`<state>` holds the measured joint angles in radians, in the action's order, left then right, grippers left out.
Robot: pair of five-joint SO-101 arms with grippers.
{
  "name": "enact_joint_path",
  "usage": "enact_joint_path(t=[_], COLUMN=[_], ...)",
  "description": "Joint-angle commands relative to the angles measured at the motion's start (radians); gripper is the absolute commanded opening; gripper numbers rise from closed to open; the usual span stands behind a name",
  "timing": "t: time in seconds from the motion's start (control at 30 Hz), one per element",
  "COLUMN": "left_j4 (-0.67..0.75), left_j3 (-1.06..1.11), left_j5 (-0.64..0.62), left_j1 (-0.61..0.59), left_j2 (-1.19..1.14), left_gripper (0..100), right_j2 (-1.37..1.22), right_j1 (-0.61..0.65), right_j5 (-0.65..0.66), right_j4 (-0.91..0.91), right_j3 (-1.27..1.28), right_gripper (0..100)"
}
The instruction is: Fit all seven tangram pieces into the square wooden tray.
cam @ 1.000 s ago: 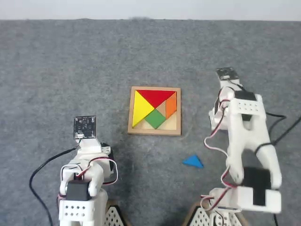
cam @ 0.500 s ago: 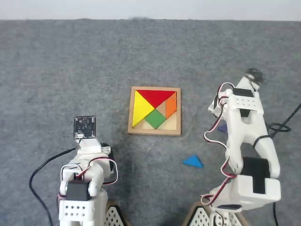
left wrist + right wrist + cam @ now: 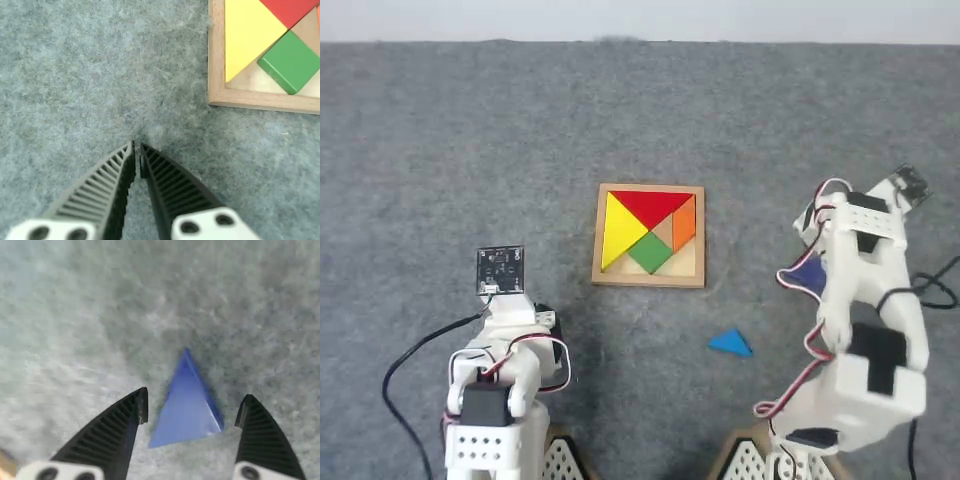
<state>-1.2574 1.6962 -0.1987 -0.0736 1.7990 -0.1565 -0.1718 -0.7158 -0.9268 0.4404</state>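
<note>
Between the spread fingers of my right gripper (image 3: 193,399) lies the dark blue triangle (image 3: 187,407), flat on the grey mat (image 3: 75,315), with one finger off each slanted edge and neither touching. To take it well, I judge I should come straight down until the tips meet the mat. Then I should close near the wide base rather than the point, since a pinch on tapering edges may squirt so thin a piece out.

From above, the tray (image 3: 649,282) sits at about 9 o'clock from this piece. It holds the red piece (image 3: 648,206), yellow piece (image 3: 619,236), green piece (image 3: 650,252) and orange piece (image 3: 684,223), with bare wood toward its 5 o'clock corner. A light blue triangle (image 3: 730,343) lies loose at 5 o'clock from the tray, well off my carrying line, so I would not need to lift clear of it. My left gripper (image 3: 137,145) has its fingers pressed together on nothing, over the mat off the tray's 7 o'clock corner, out of the way.
</note>
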Motion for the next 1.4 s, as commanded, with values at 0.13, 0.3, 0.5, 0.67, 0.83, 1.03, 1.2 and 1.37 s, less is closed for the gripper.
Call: enact_joint_path(t=[0.13,0.3,0.5,0.67,0.83,1.03,1.2,1.37], left_j4=[-0.005,-0.005,-0.005,-0.005,-0.005,-0.005,-0.005,-0.005], left_j3=[-0.013,-0.013,-0.013,-0.013,-0.013,-0.013,-0.013,-0.013], left_j5=[0.015,0.015,0.015,0.015,0.015,0.015,0.015,0.015], left_j1=[-0.006,-0.006,-0.006,-0.006,-0.006,-0.006,-0.006,-0.006], left_j2=[0.02,0.02,0.02,0.02,0.02,0.02,0.02,0.02], left_gripper=[1,1,1,1,1,1,1,1], right_j2=[-0.113,-0.119,-0.13,-0.12,-0.119,-0.07,-0.004,-0.019], right_j1=[0.022,0.077,0.24,0.302,0.325,0.216,0.182,0.183], right_j5=[0.048,0.276,0.75,0.836,1.102,1.614,1.923,2.127], right_j4=[-0.105,-0.12,-0.205,-0.22,-0.323,-0.47,-0.582,-0.596], right_j3=[-0.198,-0.259,-0.368,-0.397,-0.404,-0.404,-0.399,-0.385], right_gripper=[20.6,7.3,2.4,2.4,2.4,3.8,27.0,39.9])
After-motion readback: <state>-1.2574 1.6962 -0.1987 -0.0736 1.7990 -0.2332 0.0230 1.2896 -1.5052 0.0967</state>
